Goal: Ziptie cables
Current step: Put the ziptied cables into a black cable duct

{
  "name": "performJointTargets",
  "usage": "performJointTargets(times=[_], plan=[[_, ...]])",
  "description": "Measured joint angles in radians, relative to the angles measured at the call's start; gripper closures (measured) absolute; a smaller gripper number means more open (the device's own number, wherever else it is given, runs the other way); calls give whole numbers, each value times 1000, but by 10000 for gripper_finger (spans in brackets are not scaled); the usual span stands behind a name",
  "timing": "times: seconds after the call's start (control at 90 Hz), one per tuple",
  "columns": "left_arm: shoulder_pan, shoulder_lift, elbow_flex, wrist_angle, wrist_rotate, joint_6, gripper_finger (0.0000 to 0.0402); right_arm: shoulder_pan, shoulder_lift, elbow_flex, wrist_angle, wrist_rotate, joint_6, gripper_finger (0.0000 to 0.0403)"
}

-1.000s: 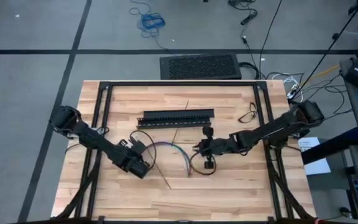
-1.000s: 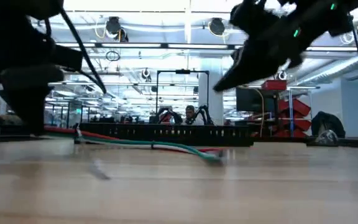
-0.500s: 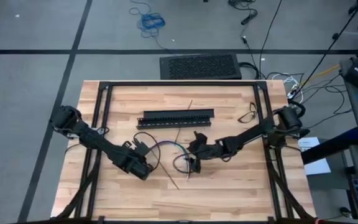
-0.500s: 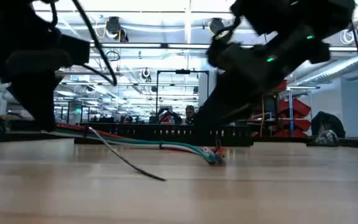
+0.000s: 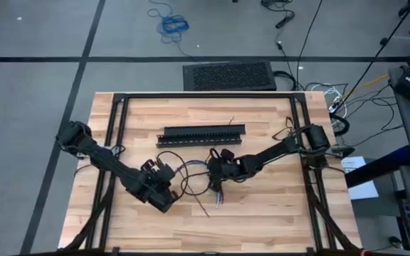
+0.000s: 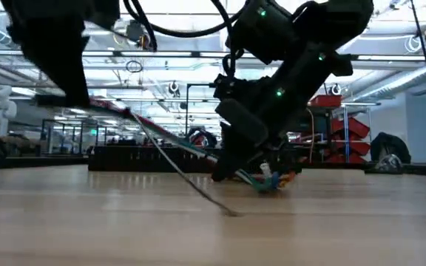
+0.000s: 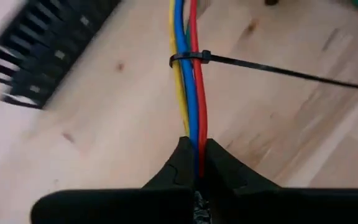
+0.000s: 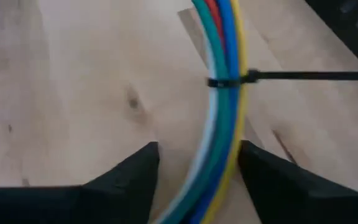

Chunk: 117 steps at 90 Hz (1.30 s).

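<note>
Counting one bundle of cables (image 7: 188, 74), two zip ties (image 7: 278, 68), one slotted bar (image 5: 200, 134); we see left gripper (image 7: 194, 165) clamping the cables, right gripper (image 8: 197, 168) spread around them.

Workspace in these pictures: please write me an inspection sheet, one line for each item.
Surface: wooden table, black frame rails across it.
Job's things: cables bundled, two zip ties looped around them with their tails sticking out.
Clutter: black slotted bar lying apart behind the bundle.
Grippers: left gripper shut on the cables; right gripper open, with the bundle running between its fingers.
Cables: one end lifted off the table, the other near it in the low view.
Surroundings: black mat and blue cord on the floor.
</note>
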Motion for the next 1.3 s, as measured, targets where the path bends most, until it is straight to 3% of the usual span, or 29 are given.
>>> performJointTargets(times=[0.178, 0.233, 0.4, 0.589, 0.844, 1.011, 1.3], plan=[[-3, -1, 66, -95, -31, -13, 389, 1, -3, -4, -7, 18, -45, 364], [-3, -1, 78, -108, -30, 4, 389, 1, -3, -5, -9, 32, -73, 386], [0, 0, 112, -177, -54, 4, 389, 1, -69, -8, -120, 112, -137, 389], [54, 0, 100, -259, -96, 34, 392, -13, -239, 6, -285, 226, -289, 390], [199, -15, 41, -245, -171, 191, 395, -140, -346, 65, -379, 180, -576, 391], [308, -46, -28, -109, -158, 340, 399, -233, -346, 72, -379, 142, -702, 391], [564, -123, -174, 202, 1, 636, 399, -304, -345, 72, -417, 93, -810, 391]])
